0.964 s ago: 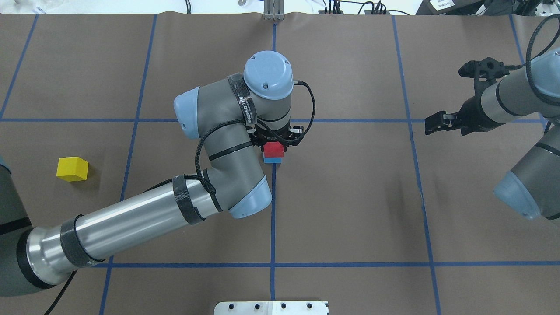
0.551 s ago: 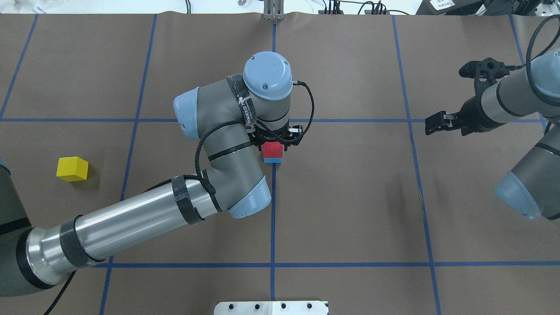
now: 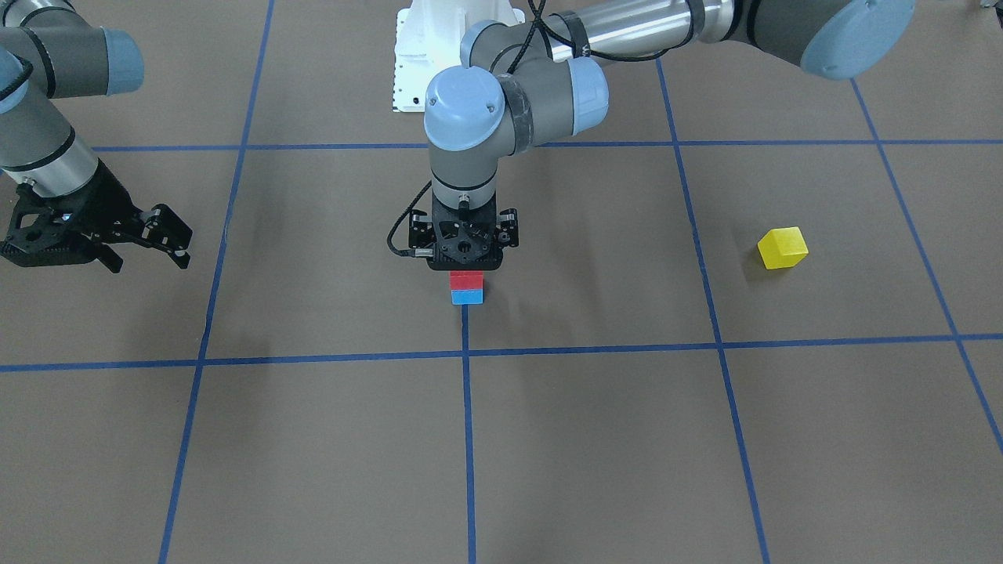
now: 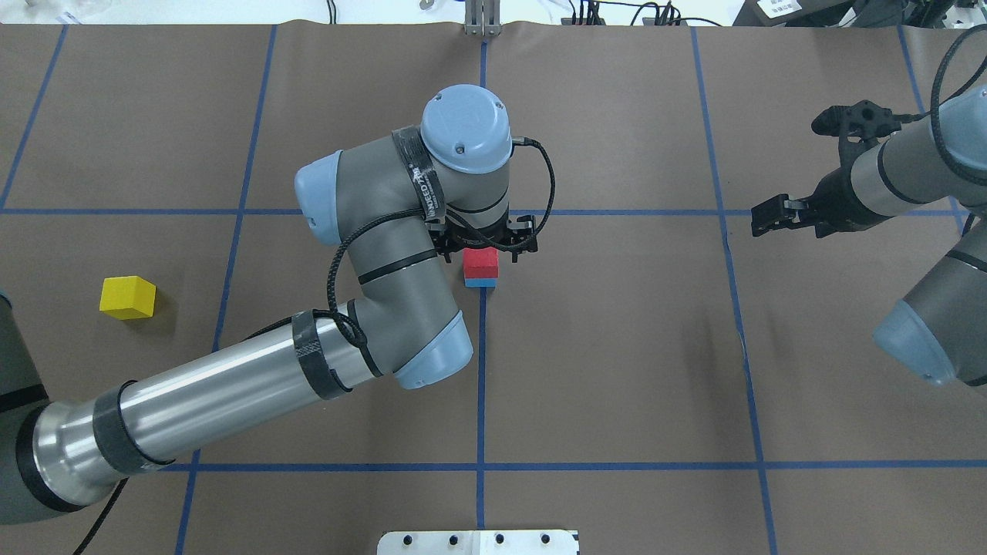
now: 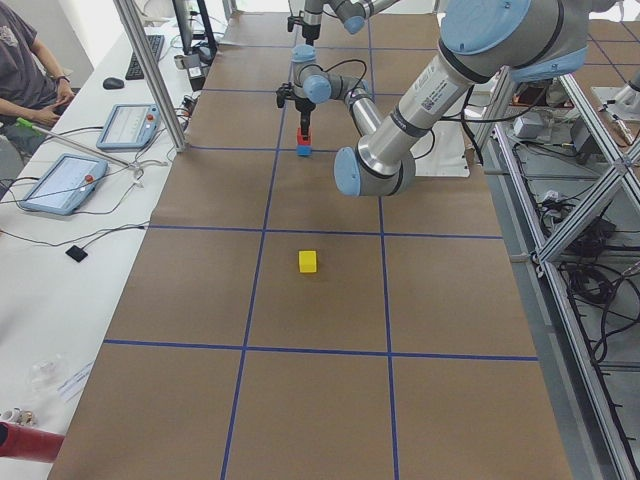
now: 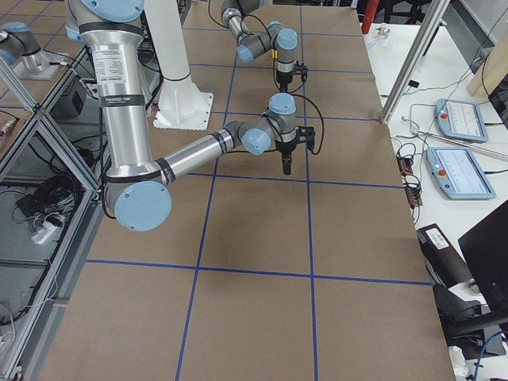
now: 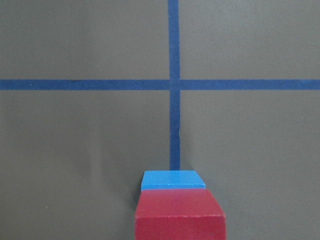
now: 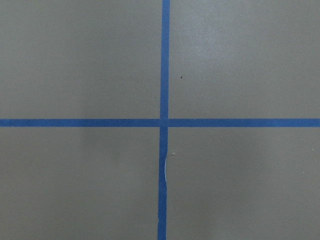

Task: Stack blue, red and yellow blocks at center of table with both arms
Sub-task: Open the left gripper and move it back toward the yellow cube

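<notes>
The yellow block (image 4: 128, 297), at the overhead view's left, looks light and rigid, best pinched across opposite flat faces (left gripper (image 3: 466, 262) over the red block (image 4: 481, 264), jaws apart; right gripper (image 3: 153, 254) jaws apart).

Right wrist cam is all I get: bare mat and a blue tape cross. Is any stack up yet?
Observer: Partly. The red block sits on the blue block, on the centre tape line.
Operator: Yellow?
Observer: Not stacked. The yellow block lies alone on the mat, far out on the robot's left side.
Operator: And my claw?
Observer: The right claw hangs open and empty above the mat, well off to the robot's right of the stack.
</notes>
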Robot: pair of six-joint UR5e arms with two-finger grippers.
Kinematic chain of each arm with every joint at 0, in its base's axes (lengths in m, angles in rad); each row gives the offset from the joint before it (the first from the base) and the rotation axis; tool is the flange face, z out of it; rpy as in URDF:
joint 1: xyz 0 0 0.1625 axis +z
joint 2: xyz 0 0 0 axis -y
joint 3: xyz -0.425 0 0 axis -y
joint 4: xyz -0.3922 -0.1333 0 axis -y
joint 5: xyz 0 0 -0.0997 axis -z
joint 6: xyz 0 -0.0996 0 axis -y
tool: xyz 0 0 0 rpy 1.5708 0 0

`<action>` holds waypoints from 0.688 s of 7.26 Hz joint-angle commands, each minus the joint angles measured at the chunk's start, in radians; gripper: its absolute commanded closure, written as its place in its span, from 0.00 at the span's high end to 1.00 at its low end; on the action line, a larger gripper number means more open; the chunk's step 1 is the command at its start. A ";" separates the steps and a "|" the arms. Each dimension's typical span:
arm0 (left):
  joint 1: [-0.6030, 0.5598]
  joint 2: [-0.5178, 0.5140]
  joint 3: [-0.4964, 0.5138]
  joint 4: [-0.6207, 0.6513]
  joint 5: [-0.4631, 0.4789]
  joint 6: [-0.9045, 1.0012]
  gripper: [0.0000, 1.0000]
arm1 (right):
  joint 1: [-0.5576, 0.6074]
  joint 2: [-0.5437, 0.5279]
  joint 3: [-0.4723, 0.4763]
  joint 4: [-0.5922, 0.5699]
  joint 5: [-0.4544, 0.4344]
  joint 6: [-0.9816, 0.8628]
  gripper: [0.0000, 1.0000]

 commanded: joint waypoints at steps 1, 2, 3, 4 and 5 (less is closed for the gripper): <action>-0.045 0.193 -0.318 0.102 -0.018 0.059 1.00 | 0.059 -0.046 -0.005 -0.002 0.008 -0.104 1.00; -0.082 0.356 -0.472 0.120 -0.035 0.146 1.00 | 0.120 -0.061 -0.033 0.000 0.071 -0.188 1.00; -0.125 0.524 -0.554 0.080 -0.037 0.212 1.00 | 0.170 -0.069 -0.061 0.000 0.115 -0.256 1.00; -0.189 0.678 -0.543 -0.076 -0.040 0.255 1.00 | 0.190 -0.077 -0.072 0.000 0.122 -0.296 1.00; -0.269 0.816 -0.468 -0.279 -0.120 0.322 0.99 | 0.192 -0.078 -0.074 0.000 0.123 -0.300 1.00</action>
